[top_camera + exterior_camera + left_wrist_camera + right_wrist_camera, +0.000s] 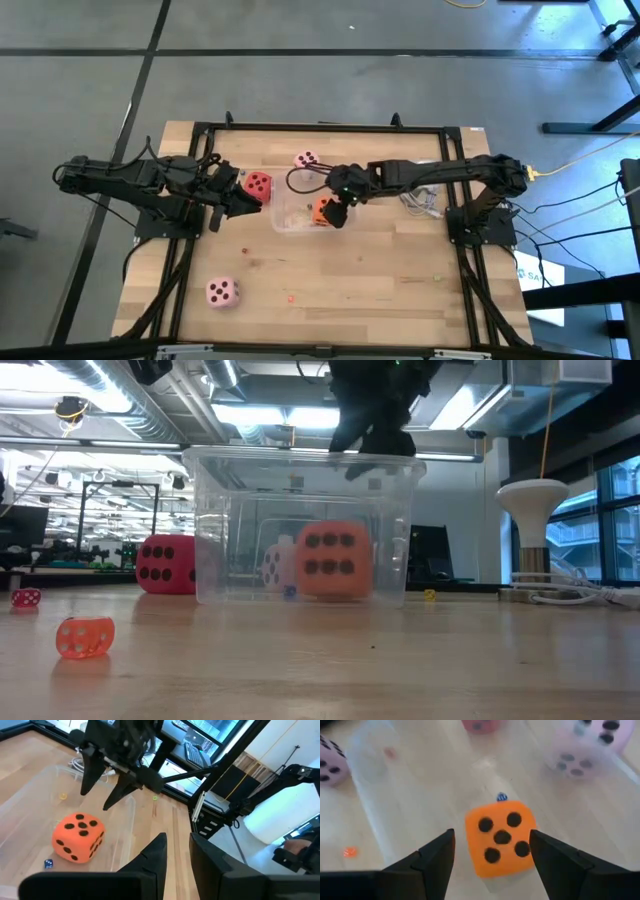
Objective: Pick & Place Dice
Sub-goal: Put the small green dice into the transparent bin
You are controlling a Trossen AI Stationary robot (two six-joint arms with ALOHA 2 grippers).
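Dice first: the orange soft-looking foam cube with dark pips sat on the floor of the clear plastic tub, directly below the right gripper, whose dark fingers stood wide apart on either side of it without touching, so it looked released. The matte red cube with dark pips lay just ahead of the left gripper, the nearer arm for it, fingers narrow with nothing between them in the left wrist view. One pale pink cube rested beyond the tub, the other well apart near the table's front; all looked squashy, round-edged, with no long axis.
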